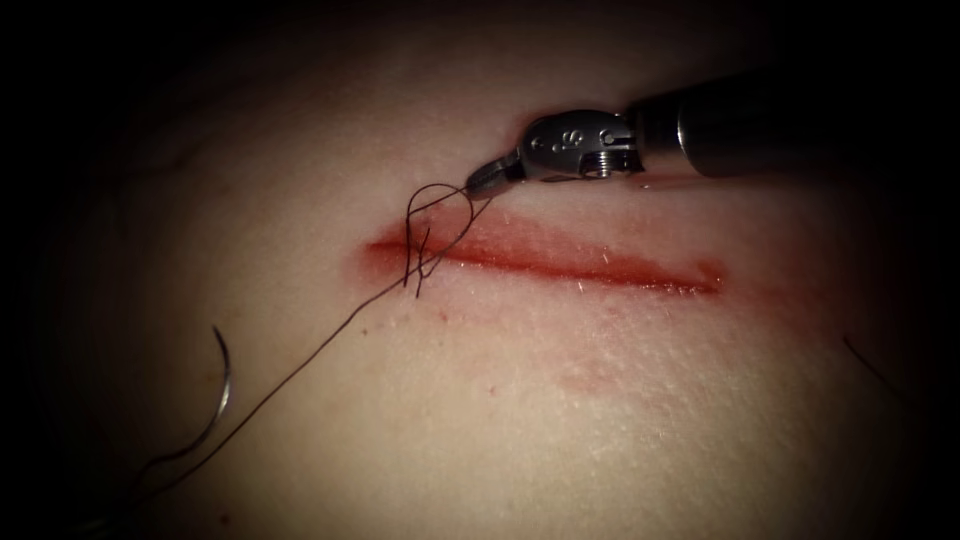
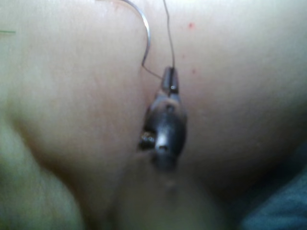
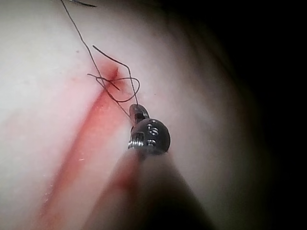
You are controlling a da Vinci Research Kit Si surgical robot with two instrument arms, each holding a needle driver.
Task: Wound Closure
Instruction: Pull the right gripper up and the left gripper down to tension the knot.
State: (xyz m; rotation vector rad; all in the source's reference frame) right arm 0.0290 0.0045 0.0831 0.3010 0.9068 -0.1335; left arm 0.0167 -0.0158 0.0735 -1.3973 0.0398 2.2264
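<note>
The cut (image 1: 560, 262) runs across the tissue, red along its edges. At its left end the thread (image 1: 432, 222) forms a loose loop with short ends. My right tool (image 1: 484, 180) is just above that loop, shut on the thread, as also seen at the right tool (image 3: 138, 113) by the loop (image 3: 122, 86). A long strand (image 1: 300, 365) runs down and left from the loop. The curved needle (image 1: 226, 385) lies free on the tissue left of the cut, not in the tissue. My left tool (image 2: 171, 80) is shut on the thread close behind the needle (image 2: 146, 33).
Red fluid (image 1: 640, 270) stains the cut and the skin beside it. A faint pink mark (image 1: 590, 380) lies on the tissue in front of the cut. The right tool's shaft (image 1: 760, 125) crosses above the cut's right half.
</note>
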